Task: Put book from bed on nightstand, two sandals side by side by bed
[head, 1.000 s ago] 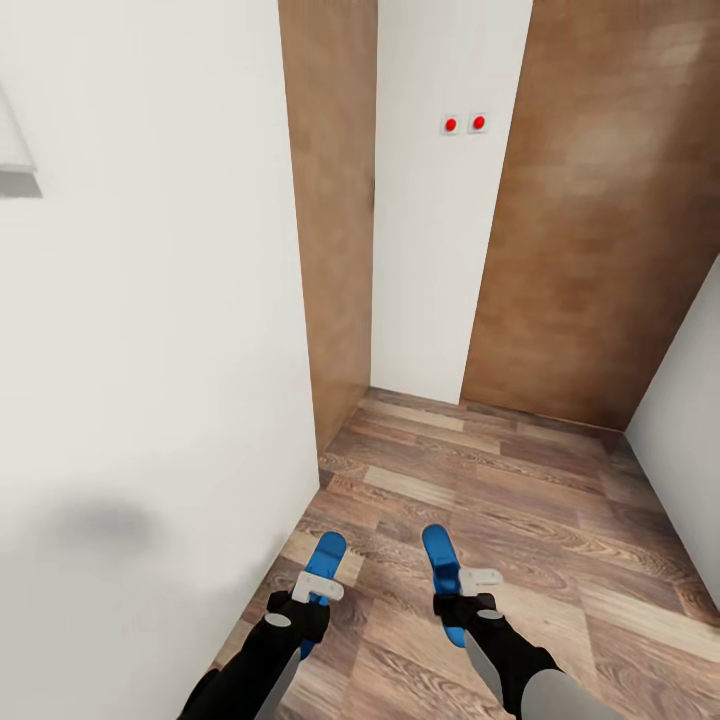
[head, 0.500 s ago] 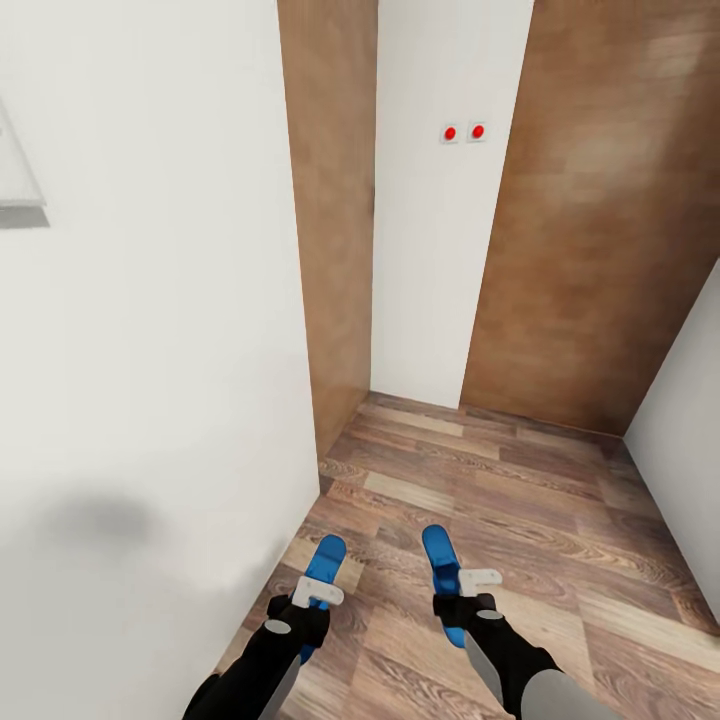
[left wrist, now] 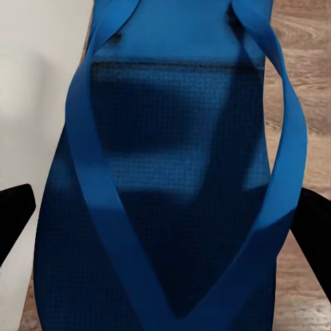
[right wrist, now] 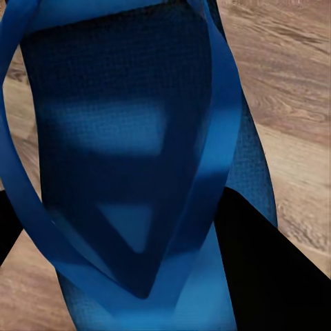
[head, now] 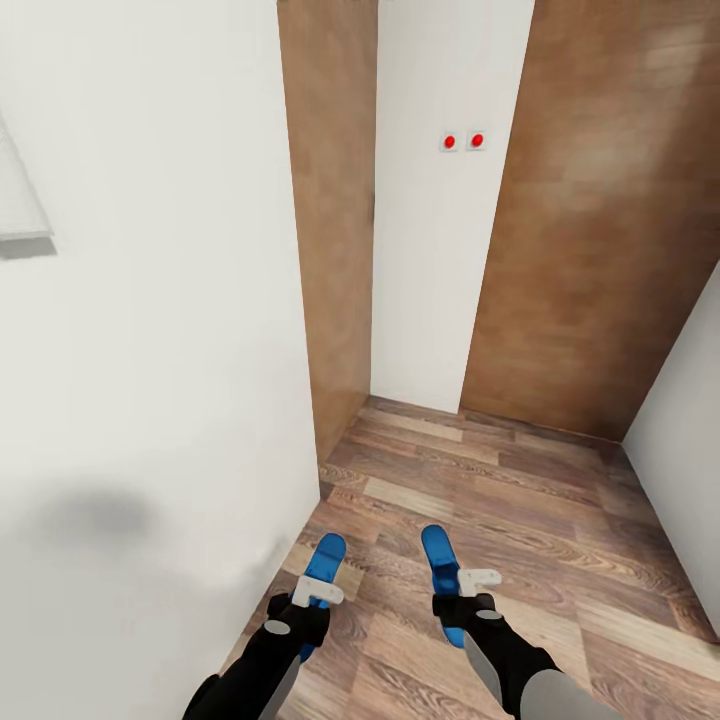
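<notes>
You face a narrow corridor with a plank floor (head: 520,500). Each claw, left (head: 318,590) and right (head: 470,578), is closed on one sandal (head: 325,560) (head: 438,555); they look light and bendy, so grip mid-sole.

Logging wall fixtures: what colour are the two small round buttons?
Red, on white plates; head view shows them best.

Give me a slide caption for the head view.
Each hand, left and right, carries a blue sandal over plank floor.
</notes>
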Tool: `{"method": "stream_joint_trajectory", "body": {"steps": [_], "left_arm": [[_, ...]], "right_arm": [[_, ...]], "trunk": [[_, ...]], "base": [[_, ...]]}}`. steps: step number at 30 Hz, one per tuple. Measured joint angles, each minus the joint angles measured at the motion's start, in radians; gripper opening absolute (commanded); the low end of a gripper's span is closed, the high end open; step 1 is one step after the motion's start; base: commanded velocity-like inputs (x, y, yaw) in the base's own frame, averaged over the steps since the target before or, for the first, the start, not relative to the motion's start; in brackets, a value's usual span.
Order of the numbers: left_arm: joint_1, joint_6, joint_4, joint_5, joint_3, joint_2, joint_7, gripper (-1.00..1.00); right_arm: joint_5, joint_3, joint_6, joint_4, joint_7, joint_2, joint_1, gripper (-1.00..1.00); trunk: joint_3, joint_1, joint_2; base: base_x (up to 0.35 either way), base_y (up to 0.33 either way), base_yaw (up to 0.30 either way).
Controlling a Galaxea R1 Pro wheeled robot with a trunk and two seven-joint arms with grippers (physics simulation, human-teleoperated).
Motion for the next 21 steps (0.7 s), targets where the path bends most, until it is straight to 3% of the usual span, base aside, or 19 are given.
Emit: {"method": "stream_joint_trajectory", "body": {"steps": [21], "left_arm": [[0.0, -0.027, 0.022, -0.001, 0.0, -0.001, 0.0, -1.0]], "right_arm": [[0.0, 0.0, 0.0, 0.001, 0.0, 0.002, 0.0, -1.0]], "trunk": [[0.066, -0.081, 0.147]], "base": [[0.0, 0.0, 0.0]]}}
